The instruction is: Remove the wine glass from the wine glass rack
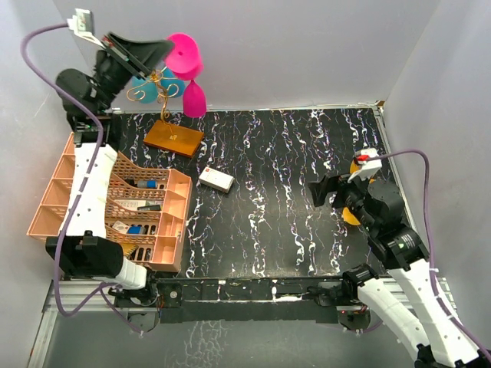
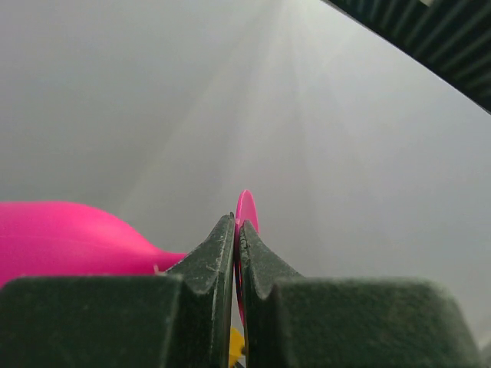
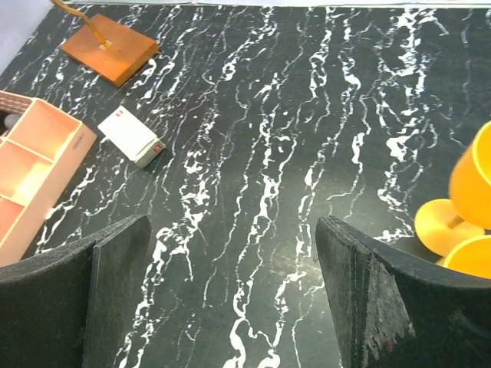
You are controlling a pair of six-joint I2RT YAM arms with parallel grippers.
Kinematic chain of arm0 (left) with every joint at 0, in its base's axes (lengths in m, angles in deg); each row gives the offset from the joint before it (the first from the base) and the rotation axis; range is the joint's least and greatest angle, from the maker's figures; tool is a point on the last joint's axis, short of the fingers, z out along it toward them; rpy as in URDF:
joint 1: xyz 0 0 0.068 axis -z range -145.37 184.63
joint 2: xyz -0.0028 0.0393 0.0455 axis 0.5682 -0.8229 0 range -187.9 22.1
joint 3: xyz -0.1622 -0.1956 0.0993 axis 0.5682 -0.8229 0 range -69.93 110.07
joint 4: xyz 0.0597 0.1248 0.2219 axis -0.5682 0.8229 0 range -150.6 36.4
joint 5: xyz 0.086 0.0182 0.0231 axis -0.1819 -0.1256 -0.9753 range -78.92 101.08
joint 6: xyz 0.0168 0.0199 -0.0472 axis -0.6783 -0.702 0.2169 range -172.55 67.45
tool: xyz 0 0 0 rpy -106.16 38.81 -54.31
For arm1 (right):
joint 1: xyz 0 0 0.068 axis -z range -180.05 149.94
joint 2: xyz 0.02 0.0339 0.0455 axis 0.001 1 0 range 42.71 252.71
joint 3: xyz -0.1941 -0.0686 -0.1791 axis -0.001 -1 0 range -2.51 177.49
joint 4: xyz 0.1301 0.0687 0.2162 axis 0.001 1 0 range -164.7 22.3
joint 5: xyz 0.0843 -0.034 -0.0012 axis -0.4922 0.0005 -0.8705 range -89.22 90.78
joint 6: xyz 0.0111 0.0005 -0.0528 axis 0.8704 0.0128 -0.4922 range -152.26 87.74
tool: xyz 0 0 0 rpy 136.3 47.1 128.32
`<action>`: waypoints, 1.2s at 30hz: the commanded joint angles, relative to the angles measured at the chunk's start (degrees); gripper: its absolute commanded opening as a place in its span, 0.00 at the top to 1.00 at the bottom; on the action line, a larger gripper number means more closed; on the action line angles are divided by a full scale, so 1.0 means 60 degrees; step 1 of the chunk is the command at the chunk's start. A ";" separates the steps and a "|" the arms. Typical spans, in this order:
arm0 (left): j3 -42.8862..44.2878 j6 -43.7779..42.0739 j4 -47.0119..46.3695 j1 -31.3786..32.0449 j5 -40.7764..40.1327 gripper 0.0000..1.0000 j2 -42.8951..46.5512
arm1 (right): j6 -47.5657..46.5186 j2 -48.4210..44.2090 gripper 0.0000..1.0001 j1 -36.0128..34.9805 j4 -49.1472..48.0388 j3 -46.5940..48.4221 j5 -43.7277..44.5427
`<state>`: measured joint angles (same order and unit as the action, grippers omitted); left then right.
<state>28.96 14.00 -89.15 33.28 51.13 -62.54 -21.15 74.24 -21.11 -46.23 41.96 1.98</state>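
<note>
At the far left corner of the desk, the left gripper (image 2: pixel 236 222) is pinching the thin foot of 1 pink wine glass (image 1: pixel 184 55), beside the top of the gold rack (image 1: pixel 175 138). 1 other pink glass (image 1: pixel 194 98) and 2 teal glasses (image 1: pixel 142 88) hang there (the wire arms are mostly hidden). Near the right edge, the right gripper (image 3: pixel 232 226) is spread above the desk (image 3: pixel 268 115), beside 2 orange glasses (image 3: pixel 472 184).

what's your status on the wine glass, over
Left gripper shut on pink wine glass, up at the wine glass rack. Right gripper open, far off. Teal glasses close beside.
</note>
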 commanded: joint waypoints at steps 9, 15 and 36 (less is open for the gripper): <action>-0.4564 0.5308 -0.8479 0.2623 0.0622 1.00 0.0311 | 0.3253 0.1829 0.02 -0.0052 -0.3055 0.0488 -0.3623; -0.5636 0.7165 -1.0836 0.2947 0.0432 1.00 -0.0052 | 0.4744 0.2476 0.02 -0.0050 -0.4281 0.0814 -0.4260; -0.7038 0.7613 -1.1741 0.3675 -0.0351 1.00 0.0144 | 1.0991 0.5126 0.48 -0.0050 -1.5074 -0.0234 -0.6630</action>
<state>-13.35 58.89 -151.40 54.48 50.76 -62.76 35.20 103.53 -21.09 -114.47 40.71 -33.52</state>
